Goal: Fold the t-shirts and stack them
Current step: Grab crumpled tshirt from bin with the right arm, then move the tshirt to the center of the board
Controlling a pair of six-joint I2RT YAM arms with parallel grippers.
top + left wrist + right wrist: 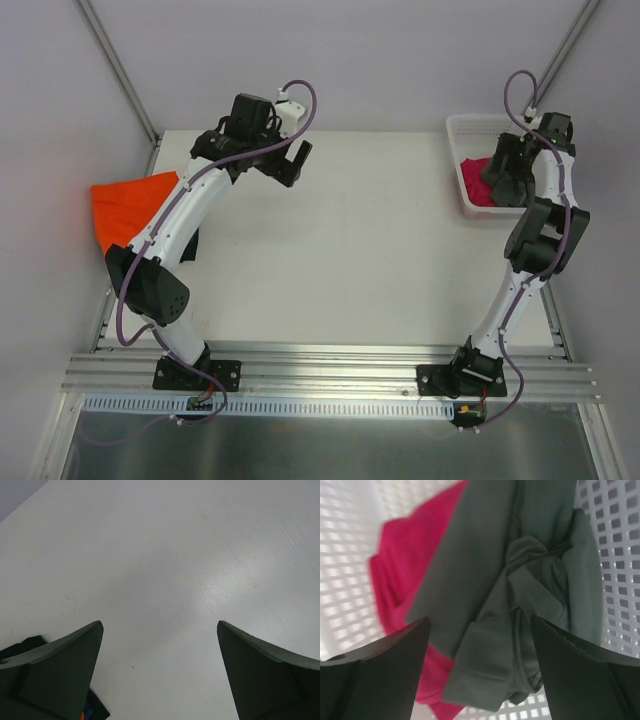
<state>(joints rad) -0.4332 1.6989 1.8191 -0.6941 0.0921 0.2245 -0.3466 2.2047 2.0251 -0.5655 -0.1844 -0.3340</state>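
Two garments, the grey shirt [485,580] and the pink shirt [405,565], are left unfolded in the basket [462,125] under the wide right end effector [480,621]; the left end effector [160,625], equally wide, is shown empty over the desk [160,545].

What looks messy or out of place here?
The orange t-shirt seems to droop over the left edge of the table, half under the left arm. In the white basket, the pink t-shirt and grey t-shirt lie crumpled, not folded.
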